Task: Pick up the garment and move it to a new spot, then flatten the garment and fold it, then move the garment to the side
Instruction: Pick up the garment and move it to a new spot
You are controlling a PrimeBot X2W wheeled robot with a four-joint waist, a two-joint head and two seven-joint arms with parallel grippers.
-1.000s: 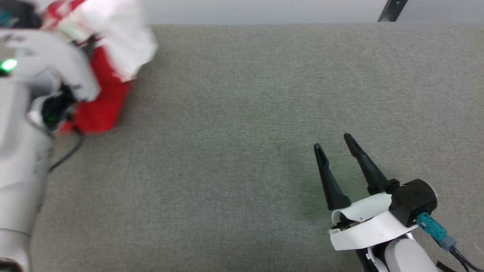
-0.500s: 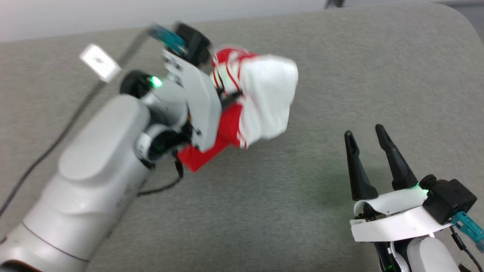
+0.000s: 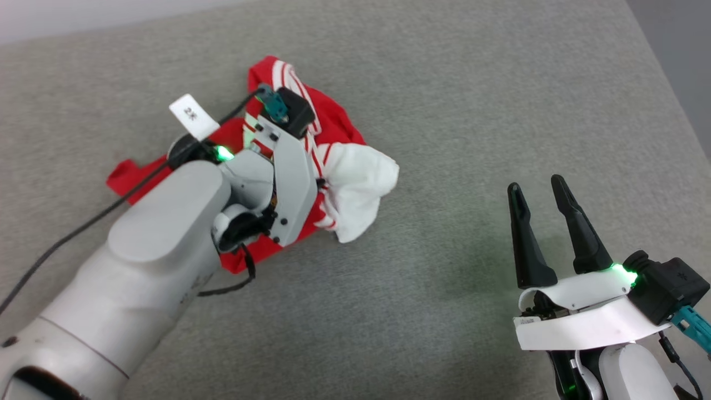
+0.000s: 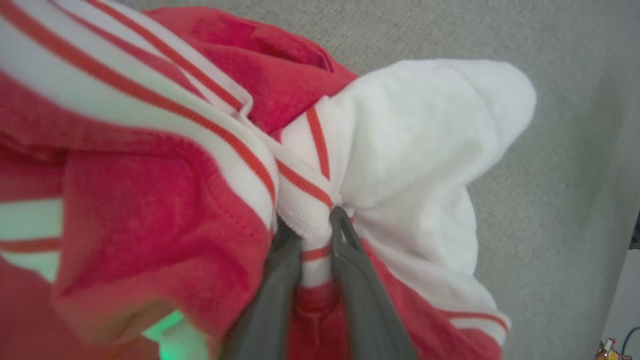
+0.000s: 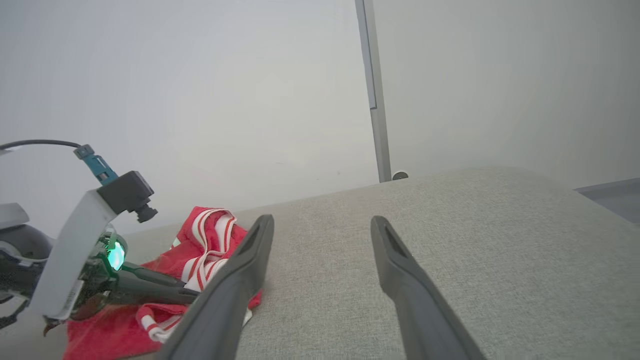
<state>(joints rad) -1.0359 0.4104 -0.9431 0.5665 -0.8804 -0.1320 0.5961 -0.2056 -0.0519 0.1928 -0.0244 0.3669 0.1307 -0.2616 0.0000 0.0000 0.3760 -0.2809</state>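
- Red and white cloth in a crumpled heap: the shirt lies on the grey fabric surface, left of centre in the head view. Part of it is hidden under the left arm.
- Its red body spreads out to the left, and one red corner pokes out past the arm.
- A white sleeve bunches up on the side facing the right gripper.
- White-and-red striped trim runs over the top of the heap and down beside the sleeve.
- The left gripper reaches into the heap. In the left wrist view its two dark fingers are clamped on a fold of striped trim, right where the sleeve meets the red cloth.
- The right gripper sits at the lower right of the head view, well apart from the shirt. Its jaws are spread wide with nothing between them, over bare grey fabric.
- In the right wrist view the shirt shows to the left of that gripper's fingers, with a green light glowing on the left wrist beside it.
- A white tag hangs on the black cable near the left wrist.
- Behind the surface stand a pale wall and a thin grey post.
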